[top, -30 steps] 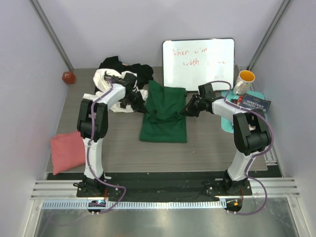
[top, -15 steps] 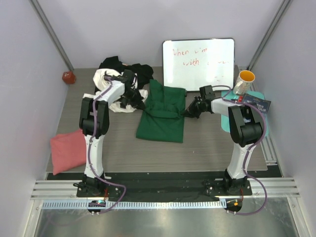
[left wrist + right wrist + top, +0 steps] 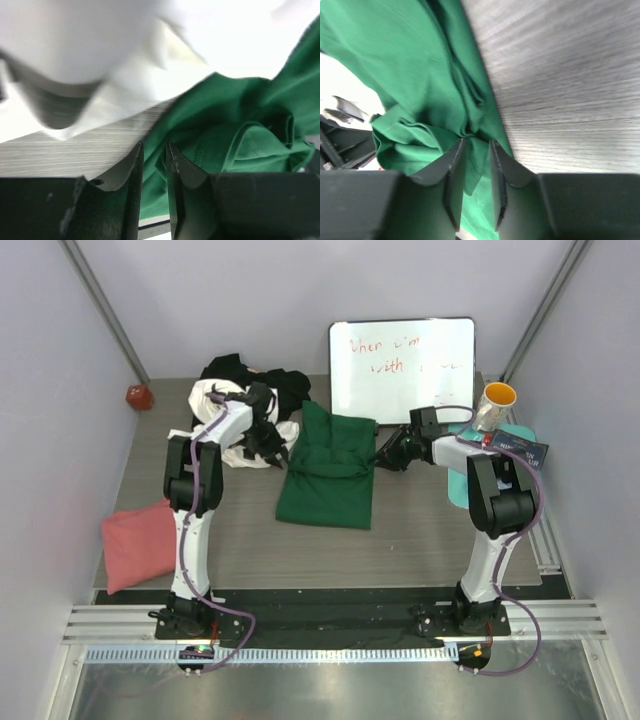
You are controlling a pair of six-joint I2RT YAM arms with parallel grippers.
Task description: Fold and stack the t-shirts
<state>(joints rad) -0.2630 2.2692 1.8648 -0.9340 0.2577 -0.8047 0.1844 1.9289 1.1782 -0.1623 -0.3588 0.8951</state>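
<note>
The dark green t-shirt [image 3: 328, 478] lies folded in the middle of the table, bunched across its upper half. My left gripper [image 3: 283, 452] sits at its left edge and my right gripper [image 3: 383, 458] at its right edge. In the left wrist view the left gripper [image 3: 154, 150] is open, a narrow gap over green cloth [image 3: 240, 125] and the white t-shirt [image 3: 100, 45] just beyond. In the right wrist view the right gripper [image 3: 477, 145] is open, with a loose green fold [image 3: 405, 65] hanging between its fingers. The white t-shirt [image 3: 212, 400] and the black t-shirt [image 3: 290, 386] are heaped at back left. The salmon pink t-shirt [image 3: 135, 545] lies folded at front left.
A whiteboard [image 3: 402, 365] leans at the back behind the green shirt. An orange-lined mug [image 3: 495, 402], a dark book [image 3: 520, 449] and a teal mat [image 3: 463, 488] are at the right edge. A small red ball [image 3: 138, 396] sits at back left.
Both grippers have gone from shut to open, loosening their hold on the green shirt's edges. The shirt's front hem has shifted slightly to the left and the right arm has shifted back.
</note>
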